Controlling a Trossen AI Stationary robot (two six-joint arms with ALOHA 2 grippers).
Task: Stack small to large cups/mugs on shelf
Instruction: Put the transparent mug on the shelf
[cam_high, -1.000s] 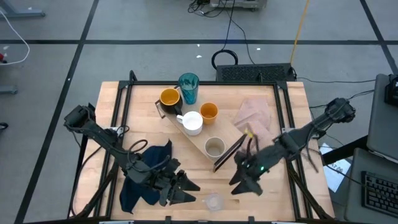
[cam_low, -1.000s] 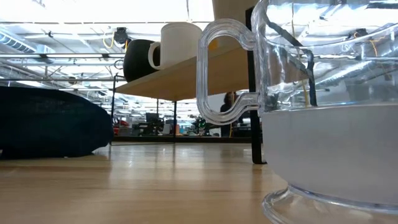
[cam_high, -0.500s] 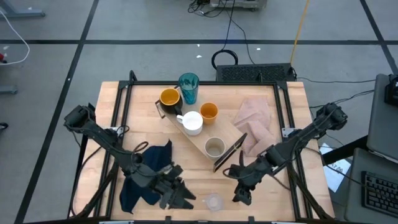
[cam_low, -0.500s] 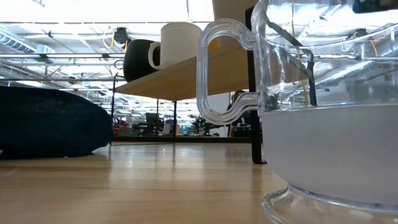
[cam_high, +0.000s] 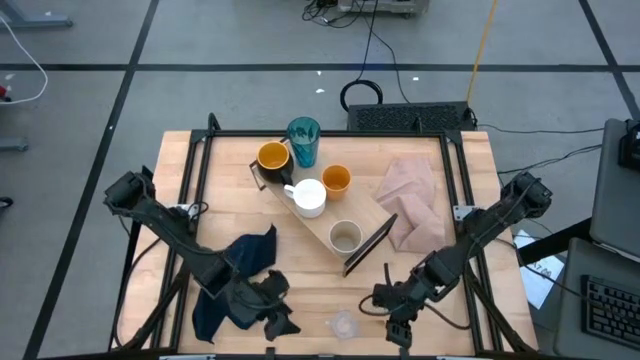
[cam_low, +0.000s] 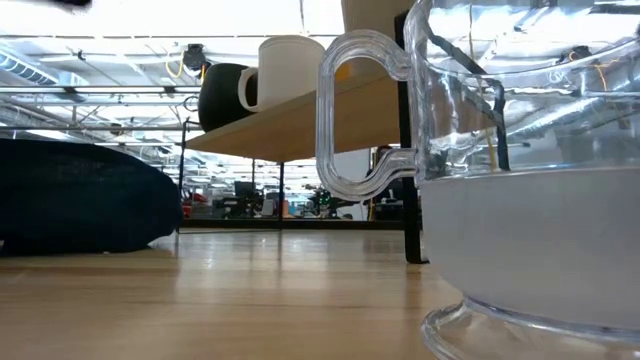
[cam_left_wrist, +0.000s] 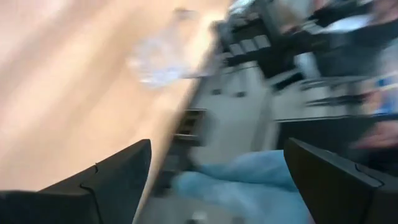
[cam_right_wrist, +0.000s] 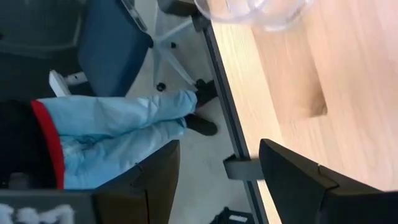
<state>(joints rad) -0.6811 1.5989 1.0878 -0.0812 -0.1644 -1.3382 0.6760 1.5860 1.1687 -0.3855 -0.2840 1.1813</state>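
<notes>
The small clear cup (cam_high: 344, 325) stands on its base near the table's near edge, its body filling the right of the low view (cam_low: 350, 120). My left gripper (cam_high: 277, 326) is open to the cup's left, and my right gripper (cam_high: 396, 331) is open to its right; neither touches it. Each wrist view shows the cup ahead of the open fingers (cam_left_wrist: 158, 59) (cam_right_wrist: 255, 9). The light-wood shelf (cam_high: 370, 215) lies slantwise mid-table and carries the white mug (cam_high: 308, 197), small orange cup (cam_high: 336, 179) and beige-grey cup (cam_high: 345, 236). The yellow-orange mug (cam_high: 272, 157) and teal tumbler (cam_high: 303, 141) stand at its far end.
A dark blue cloth (cam_high: 238, 285) lies crumpled on the near left, by my left arm. A pinkish cloth (cam_high: 410, 198) lies right of the shelf. A person's light blue trouser legs (cam_right_wrist: 118, 124) and a chair base show just past the table's near edge.
My right gripper has swung from beside the shelf's near end toward the table's near edge, ending right of the clear cup. My left gripper has drawn back a little toward the near edge and left. The cups and shelf have stayed put.
</notes>
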